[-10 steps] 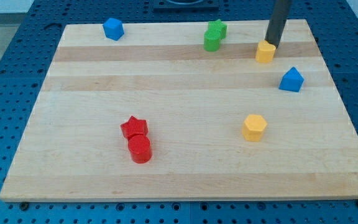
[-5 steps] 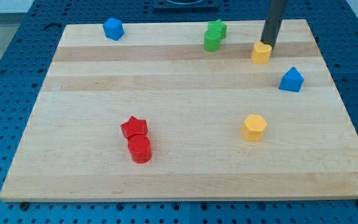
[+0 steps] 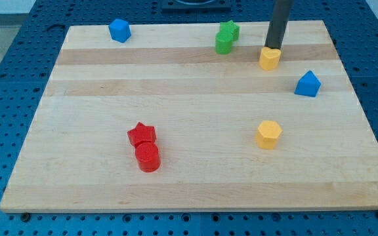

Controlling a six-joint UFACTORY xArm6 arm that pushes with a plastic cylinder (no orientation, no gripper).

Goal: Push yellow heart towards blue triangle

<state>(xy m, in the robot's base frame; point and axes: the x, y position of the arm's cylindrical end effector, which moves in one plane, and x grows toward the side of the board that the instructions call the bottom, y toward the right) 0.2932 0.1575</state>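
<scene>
The yellow heart (image 3: pixel 270 59) lies near the view's top right on the wooden board (image 3: pixel 189 190). My tip (image 3: pixel 273 49) touches the heart's top edge, just above it in the view. The blue triangle (image 3: pixel 308 84) sits to the right of the heart and a little lower, with a gap of bare wood between them. The rod rises from the tip out of the view's top.
A yellow hexagon (image 3: pixel 268 134) lies below the heart. A green star (image 3: pixel 229 29) and another green block (image 3: pixel 222 44) sit left of the tip. A blue block (image 3: pixel 119 30) is at the top left. A red star (image 3: pixel 142 134) touches a red cylinder (image 3: pixel 147 157) at lower left.
My tip has moved towards the view's left and slightly down, and the yellow heart has slid left with it, a little farther from the blue triangle. The other blocks have not moved.
</scene>
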